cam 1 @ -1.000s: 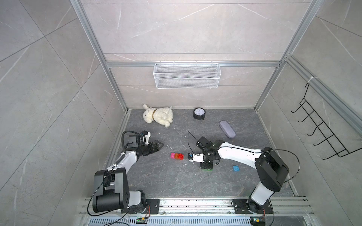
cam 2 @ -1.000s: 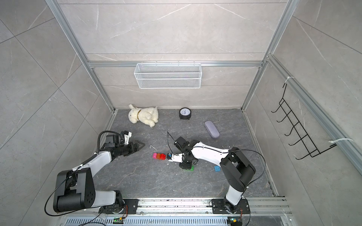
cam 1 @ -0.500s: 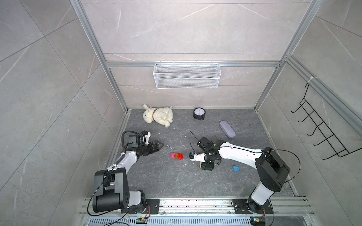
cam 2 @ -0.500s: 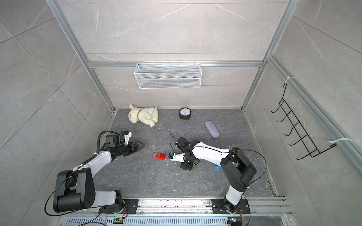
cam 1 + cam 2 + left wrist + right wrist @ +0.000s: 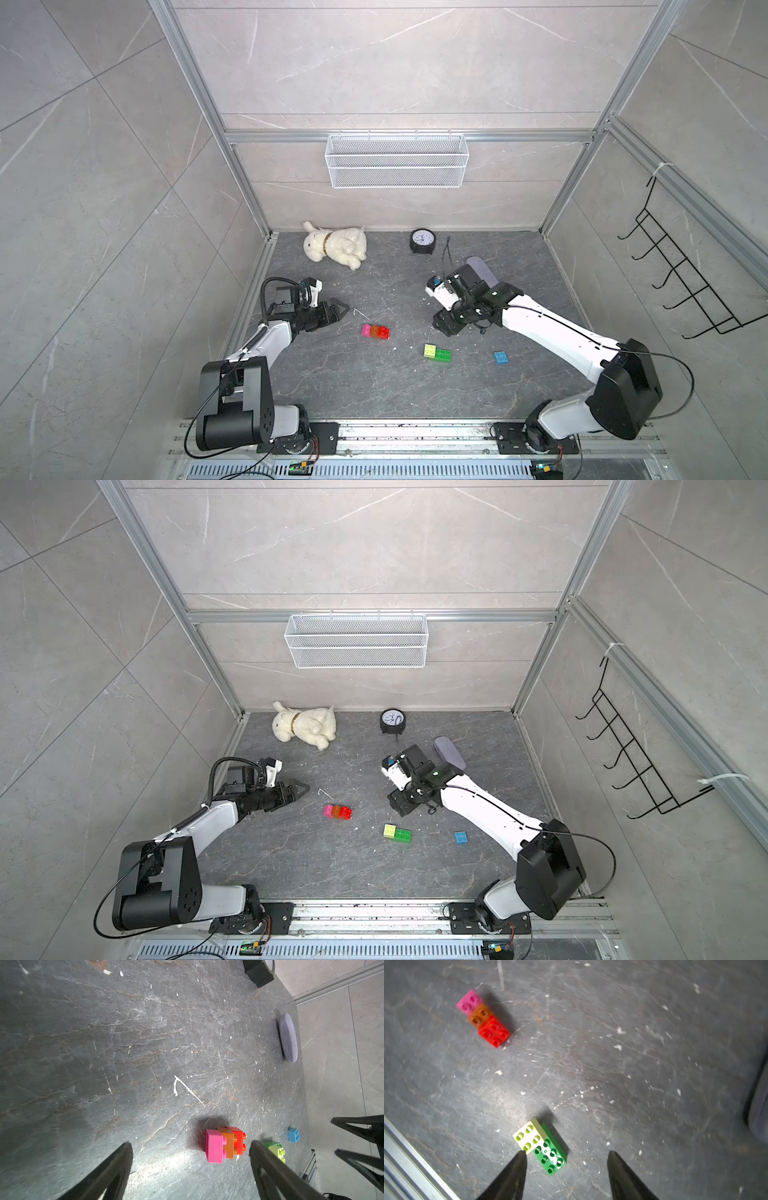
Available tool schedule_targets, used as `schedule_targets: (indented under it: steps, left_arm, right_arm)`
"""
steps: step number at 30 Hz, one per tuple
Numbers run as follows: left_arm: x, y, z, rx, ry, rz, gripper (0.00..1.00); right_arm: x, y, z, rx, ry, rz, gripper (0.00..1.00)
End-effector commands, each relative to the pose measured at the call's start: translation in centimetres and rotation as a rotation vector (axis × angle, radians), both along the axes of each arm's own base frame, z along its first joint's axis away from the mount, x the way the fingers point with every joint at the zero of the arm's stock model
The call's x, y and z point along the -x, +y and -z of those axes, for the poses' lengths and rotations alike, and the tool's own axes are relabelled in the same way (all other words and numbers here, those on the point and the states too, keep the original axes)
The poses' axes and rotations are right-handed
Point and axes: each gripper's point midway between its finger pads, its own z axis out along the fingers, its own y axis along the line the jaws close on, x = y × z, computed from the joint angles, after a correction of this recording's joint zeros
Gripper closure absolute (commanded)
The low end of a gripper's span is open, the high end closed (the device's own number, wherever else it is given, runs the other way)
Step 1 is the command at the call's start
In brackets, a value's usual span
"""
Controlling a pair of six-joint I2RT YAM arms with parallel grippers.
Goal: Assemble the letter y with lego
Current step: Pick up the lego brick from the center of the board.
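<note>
The pink-orange-red stem (image 5: 376, 331) lies on the floor well short of the clock (image 5: 422, 241), off toward my left arm (image 5: 270, 340). The yellow-green brick (image 5: 429, 350) sits on one end of the green brick (image 5: 444, 355), straight out from the clock. The blue brick (image 5: 500, 357) lies loose toward my right arm (image 5: 552, 332). I've got the left gripper (image 5: 190, 1144) gaping wide and empty. The right gripper (image 5: 445, 326) has its jaws apart too, holding nothing.

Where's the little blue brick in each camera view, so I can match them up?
Both top views: the blue brick lies alone on the floor, to the right of the green pair.
Left wrist: it lies beyond the green pair, towards the wall.
Right wrist: not in it.
Shared landmark: the pink-orange-red stack, visible in every view.
</note>
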Motion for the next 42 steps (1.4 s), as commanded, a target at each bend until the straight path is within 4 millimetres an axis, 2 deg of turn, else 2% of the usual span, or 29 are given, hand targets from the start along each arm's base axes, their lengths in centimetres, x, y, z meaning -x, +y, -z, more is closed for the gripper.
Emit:
schedule_targets:
  steps: [1, 4, 7, 12, 17, 25, 29, 34, 42]
  left_arm:
    - [-0.3, -0.8, -1.5, 0.026, -0.039, 0.030, 0.09]
    - [-0.2, -1.3, -1.5, 0.026, -0.039, 0.045, 0.09]
    - [-0.2, -1.6, -1.5, 0.026, -0.038, 0.056, 0.09]
    - [-0.2, -1.8, -1.6, 0.027, -0.036, 0.060, 0.09]
    - [-0.2, -1.8, -1.7, 0.024, -0.043, 0.065, 0.09]
    - [-0.2, -1.8, -1.5, 0.015, -0.043, 0.070, 0.09]
    - [-0.1, -1.7, -1.5, 0.007, -0.045, 0.072, 0.09]
    - [-0.2, -1.6, -1.4, 0.001, -0.040, 0.071, 0.09]
    - [-0.2, -1.6, -1.2, 0.004, -0.030, 0.067, 0.09]
  right_arm:
    - [2.1, -5.0, 2.2, 0.027, 0.175, 0.361, 0.36]
    - [4.1, -9.3, 4.0, 0.134, 0.262, 0.509, 0.37]
    - [5.7, -12.4, 5.7, 0.162, 0.365, 0.653, 0.37]
    - [6.7, -14.8, 7.4, 0.118, 0.456, 0.806, 0.35]
    - [6.9, -16.6, 8.1, 0.229, 0.467, 0.773, 0.34]
    - [5.8, -15.6, 10.2, 0.227, 0.534, 0.705, 0.35]
    - [5.2, -15.4, 10.4, 0.231, 0.542, 0.694, 0.40]
    - [6.1, -14.9, 10.5, 0.207, 0.583, 0.684, 0.49]
    - [7.4, -14.4, 11.0, 0.196, 0.635, 0.672, 0.51]
